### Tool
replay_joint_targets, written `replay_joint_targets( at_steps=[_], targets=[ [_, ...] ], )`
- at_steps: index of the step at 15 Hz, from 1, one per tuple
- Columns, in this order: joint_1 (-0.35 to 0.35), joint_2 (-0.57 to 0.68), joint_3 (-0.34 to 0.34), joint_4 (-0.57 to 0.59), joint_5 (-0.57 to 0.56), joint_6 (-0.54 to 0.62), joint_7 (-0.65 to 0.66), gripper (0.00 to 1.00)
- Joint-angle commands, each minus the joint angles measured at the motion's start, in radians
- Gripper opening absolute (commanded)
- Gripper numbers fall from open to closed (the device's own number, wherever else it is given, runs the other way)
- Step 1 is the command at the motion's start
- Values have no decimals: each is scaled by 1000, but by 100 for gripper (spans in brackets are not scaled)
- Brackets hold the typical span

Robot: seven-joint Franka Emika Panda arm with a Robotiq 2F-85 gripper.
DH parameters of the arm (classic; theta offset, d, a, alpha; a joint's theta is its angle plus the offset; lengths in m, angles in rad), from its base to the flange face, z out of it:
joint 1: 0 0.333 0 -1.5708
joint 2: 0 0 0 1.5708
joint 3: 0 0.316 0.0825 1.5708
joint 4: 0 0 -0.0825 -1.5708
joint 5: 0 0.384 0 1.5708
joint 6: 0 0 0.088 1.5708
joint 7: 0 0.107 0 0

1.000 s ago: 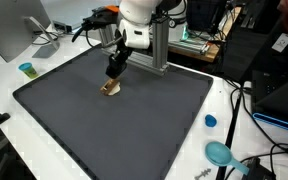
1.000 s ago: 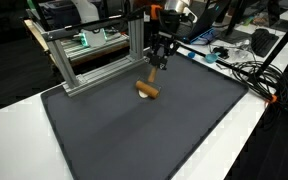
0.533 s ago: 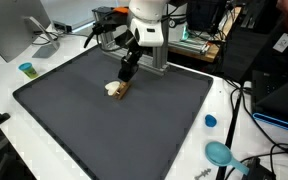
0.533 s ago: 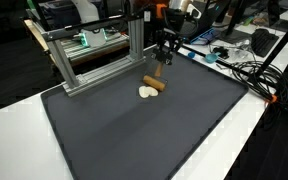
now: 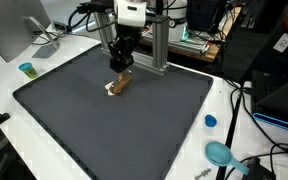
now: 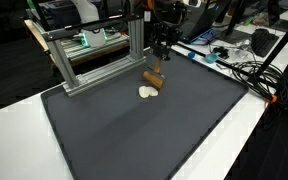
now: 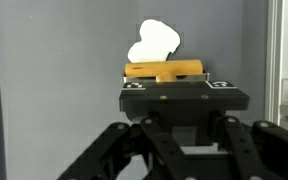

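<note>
One brown wooden T-shaped tool (image 5: 123,81) is in the grip. The jaws are clenched on it and the gripper (image 5: 122,71) holds it from above. The tool is over the far part of the dark mat (image 5: 104,130), about mid-width. It looks tilted, upper end in the fingers. Can't tell whether the lower end touches the mat.

Wrist view: the tool's head (image 7: 164,71) lies crosswise right at the tips of the gripper (image 7: 174,84). A white lobed piece (image 7: 152,45) lies flat on the grey mat (image 7: 54,90) beyond it, its lower edge hidden behind the tool.

In an exterior view the tool (image 6: 154,78) hangs directly under the gripper (image 6: 158,66). The white piece (image 6: 148,92) lies on the mat (image 6: 134,135) just near-left of it. They are close together, but I can't tell if they touch. In an exterior view the white piece (image 5: 111,89) shows at the tool's lower left end.

Surroundings:
- An aluminium frame (image 5: 160,48) stands just beyond the mat's far edge, close behind the gripper. It is also seen at the far left (image 6: 94,62).
- The mat lies on a white table (image 5: 2,98).
- A small teal cup (image 5: 26,69) is off the mat's far-left corner, with a monitor (image 5: 9,30) behind it.
- A blue cap (image 5: 210,121) is right of the mat, and a teal round thing (image 5: 219,153) is nearer, at the near right.
- Cables (image 6: 249,70) run along the table's right side.
</note>
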Motion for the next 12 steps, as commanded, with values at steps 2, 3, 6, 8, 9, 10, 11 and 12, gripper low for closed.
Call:
replay_joint_targets(
  at_steps=[2,3,6,8,9,10,11,12],
  targets=[
    [13,-28,-40,-18,-66,23,129,22],
    [15,-20,-42,-16,-78,16,148,22],
    [30,16,-44,-6,-136,14,216,22],
    [36,55,-37,16,-148,-2,237,22],
    [37,70,-30,22,-142,-5,226,22],
    [41,89,-24,29,-138,-3,213,22],
    [46,107,-22,43,-142,-8,207,22],
    [57,128,-26,69,-169,-34,212,22]
  ],
)
